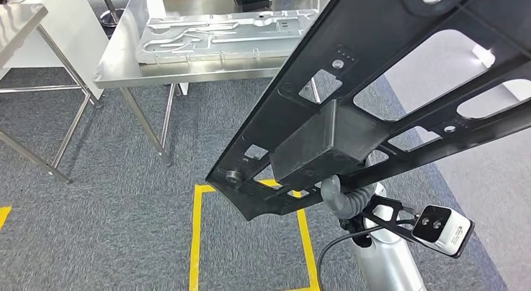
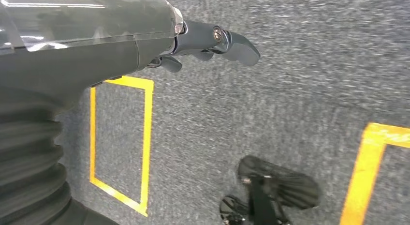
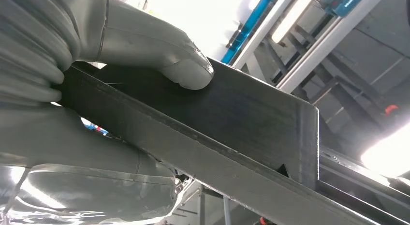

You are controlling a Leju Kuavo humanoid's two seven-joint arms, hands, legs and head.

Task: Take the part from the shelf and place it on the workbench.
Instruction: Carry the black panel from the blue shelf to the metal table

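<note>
Pressed the thumb (image 3: 186,65) of the right hand (image 3: 121,41) flat on the broad face of the part (image 3: 251,118), with the grey palm cupped under the opposite side, so held it in a firm clamp. Could not make out the other fingers behind the black wall.

Gripped at the boxy block (image 1: 319,147) near one end, seen from the head view, leaving the long open frame reaching up and away, tilted steeply, high over the carpet (image 1: 125,197). Carried it in the air, well apart from the workbench (image 1: 122,66) ahead, and not yet set down.

Judged the part stiff and rigid, probably moulded plastic or composite, with many cut-outs, so fairly light for its spread. Judged it awkward all the same: held at one end, with most of the length overhanging, so likely to lever hard against the thumb and twist in the grip. Looked smooth and matt, perhaps a little slippery under the pad. Reckoned the block the best hold, being thick and flat-sided; thin rails beside the openings would give less purchase.

Hung the left hand (image 2: 203,41) over the carpet near yellow tape (image 2: 145,138), fingers (image 2: 239,48) loosely spread and holding nothing.

Noted a silver plate (image 1: 219,34) already lying on the workbench, so would need care with where the long frame comes down.
</note>
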